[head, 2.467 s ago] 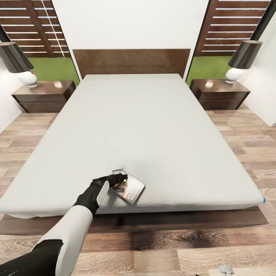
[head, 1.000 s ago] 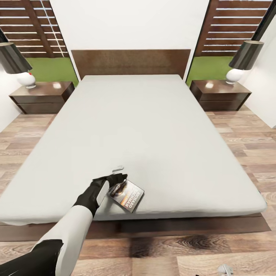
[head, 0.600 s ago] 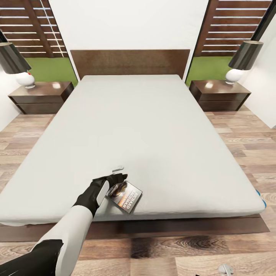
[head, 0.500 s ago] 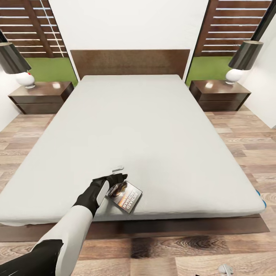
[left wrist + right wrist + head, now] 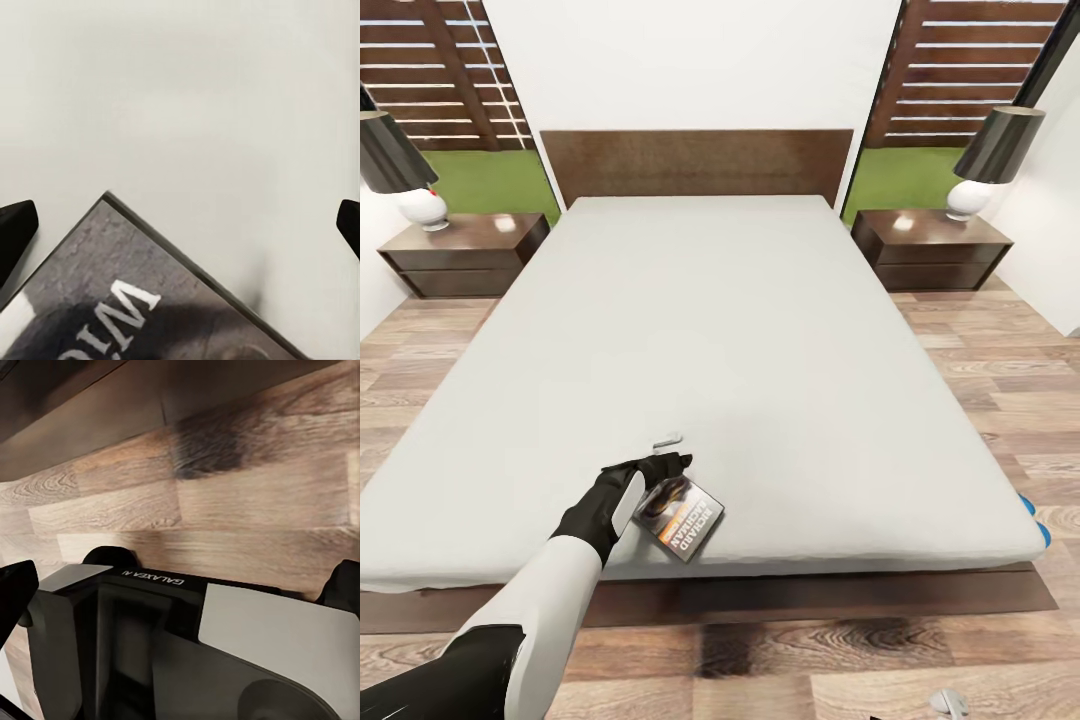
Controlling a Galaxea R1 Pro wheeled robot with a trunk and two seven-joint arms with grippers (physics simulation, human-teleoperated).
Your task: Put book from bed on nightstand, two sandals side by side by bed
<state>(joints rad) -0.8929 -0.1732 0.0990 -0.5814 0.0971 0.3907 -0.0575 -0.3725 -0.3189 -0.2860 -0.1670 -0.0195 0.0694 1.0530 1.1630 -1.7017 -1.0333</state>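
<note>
Evidently the paperback book (image 5: 680, 514) lies flat near the mattress's (image 5: 760, 330) lower edge, lower centre of frame. The left gripper (image 5: 657, 470) hovers over its corner, fingers (image 5: 15, 232) spread wide apart, grasping nothing. Thin, light, slick-covered; best pinched by an overhanging edge.

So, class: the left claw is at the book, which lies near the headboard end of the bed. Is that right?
Not quite. The head view shows the book near the foot end of the bed, close to its front edge, not by the headboard. The left claw is indeed at it.
</note>
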